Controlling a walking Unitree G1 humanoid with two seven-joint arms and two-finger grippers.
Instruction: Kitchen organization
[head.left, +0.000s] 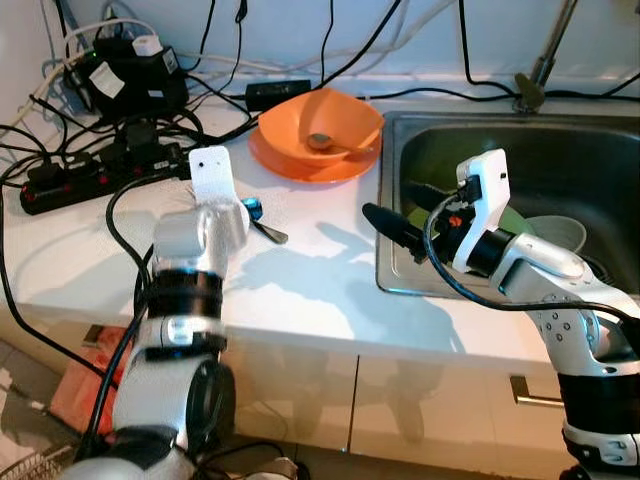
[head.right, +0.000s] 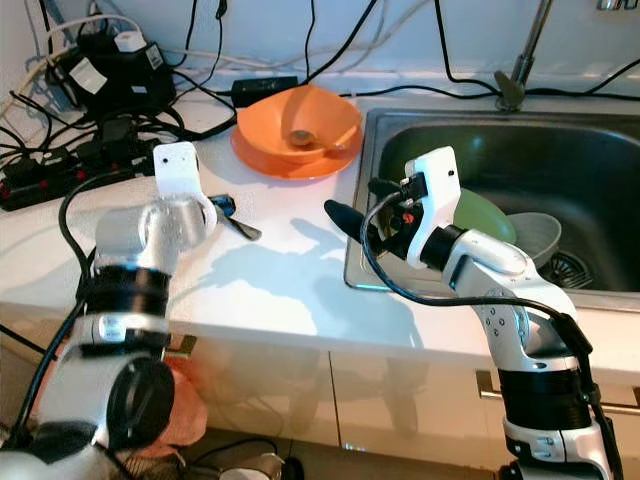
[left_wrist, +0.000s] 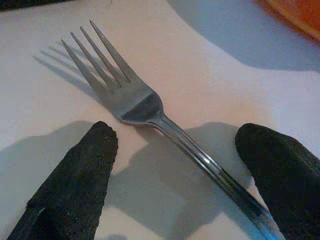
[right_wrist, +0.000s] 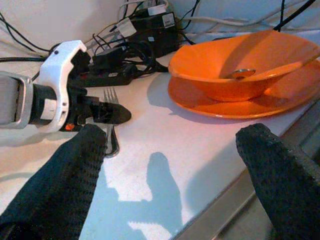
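A steel fork (left_wrist: 135, 102) lies flat on the white counter (head.left: 300, 290). My left gripper (left_wrist: 178, 132) hangs just above it, open, with one black finger (left_wrist: 85, 175) on each side of the neck and handle, not touching. From the head views the fork's handle (head.left: 270, 233) pokes out beside the left wrist. My right gripper (head.left: 405, 212) is open and holds nothing, hovering over the counter by the sink's left rim (head.left: 385, 180), pointing toward the left gripper (right_wrist: 107, 114).
An orange bowl (head.left: 320, 115) with a spoon (head.left: 322, 140) sits on an orange plate (head.left: 300, 165) behind the fork. Power strips and tangled cables (head.left: 90, 170) crowd the back left. The sink holds a green plate (head.right: 480, 215) and a clear cup (head.left: 555, 232).
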